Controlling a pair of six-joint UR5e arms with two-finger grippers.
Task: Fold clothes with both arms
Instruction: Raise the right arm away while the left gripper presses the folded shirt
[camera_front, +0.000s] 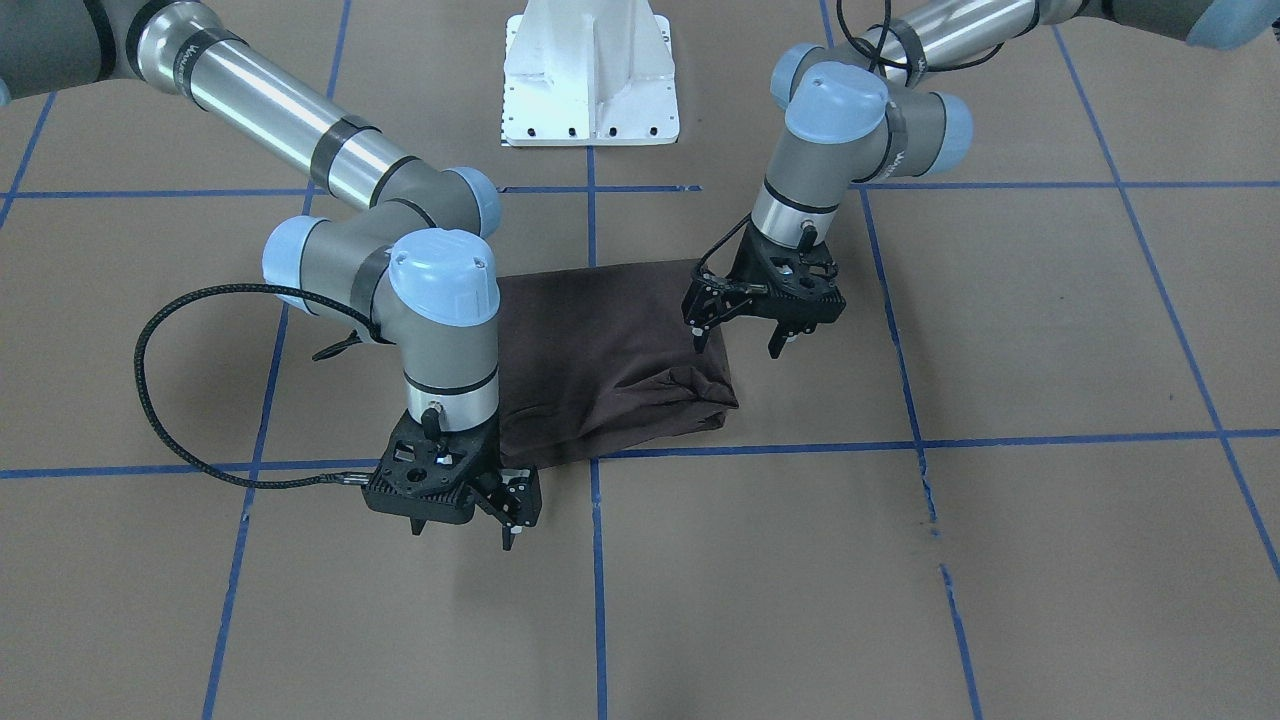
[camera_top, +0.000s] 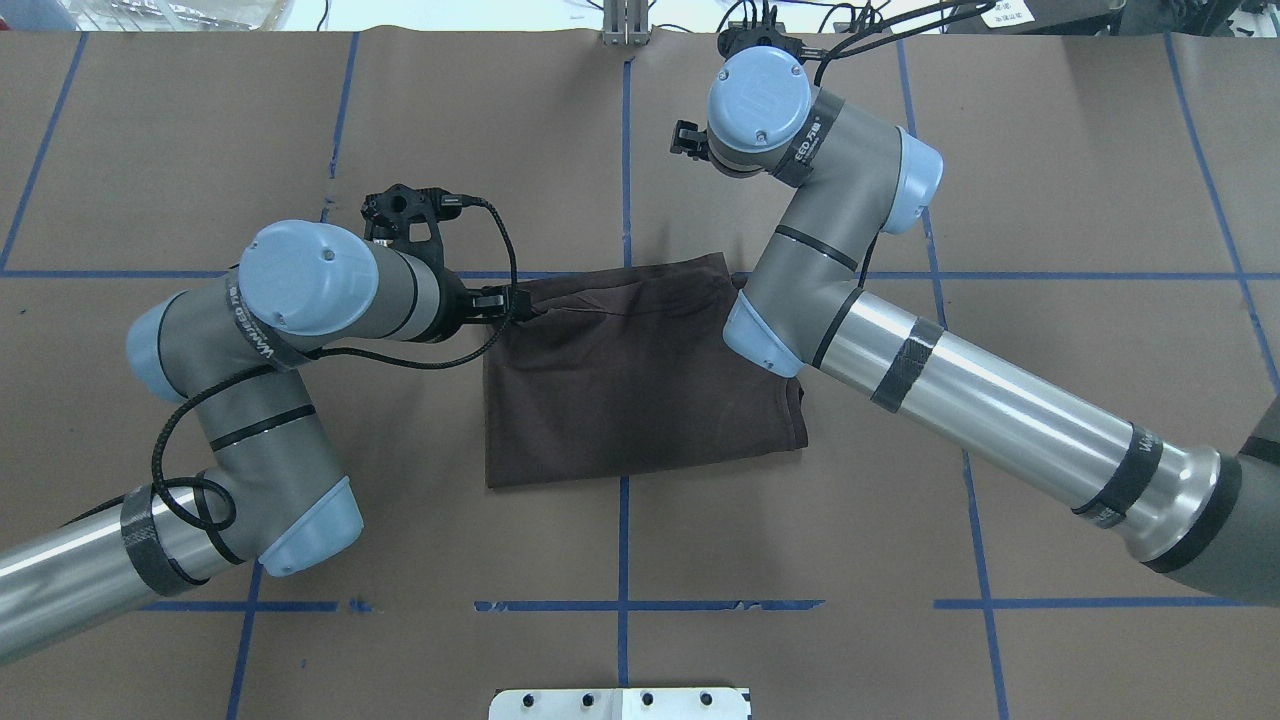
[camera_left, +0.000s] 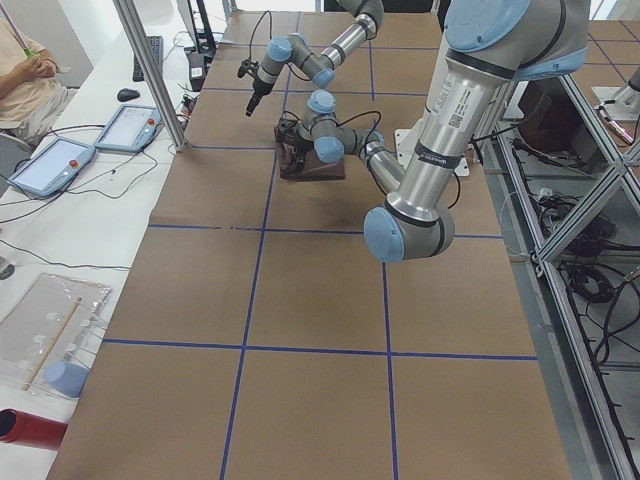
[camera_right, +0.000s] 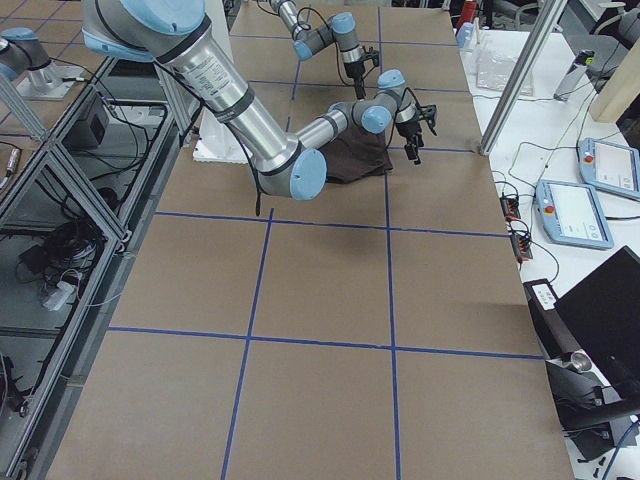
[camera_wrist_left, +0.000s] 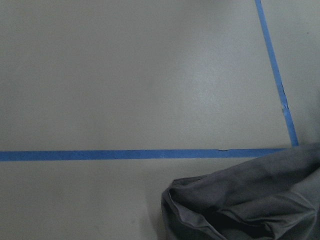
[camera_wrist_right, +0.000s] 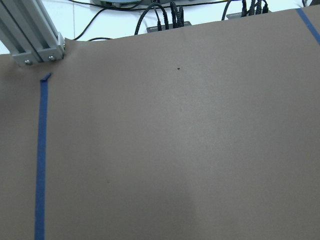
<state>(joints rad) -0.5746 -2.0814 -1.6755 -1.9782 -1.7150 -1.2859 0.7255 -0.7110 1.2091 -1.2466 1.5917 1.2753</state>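
Note:
The dark brown T-shirt (camera_front: 610, 360) lies folded into a rough rectangle in the middle of the table (camera_front: 1000, 560). It also shows in the overhead view (camera_top: 630, 380). One corner is bunched up, and it shows in the left wrist view (camera_wrist_left: 250, 205). My left gripper (camera_front: 738, 345) is open and hovers at the shirt's side edge near that corner, one fingertip (camera_front: 697, 342) over the cloth. My right gripper (camera_front: 462, 535) is open and empty, raised just beyond the shirt's opposite corner. The right wrist view shows bare table, with a metal post's foot and cables at its far edge.
Blue tape lines (camera_front: 597, 560) cross the brown table. The white base pedestal (camera_front: 590, 80) stands at the robot's side. Beside the table stand an aluminium post (camera_left: 150, 70) and two pendants (camera_left: 130, 125), and a person (camera_left: 20, 70) sits there.

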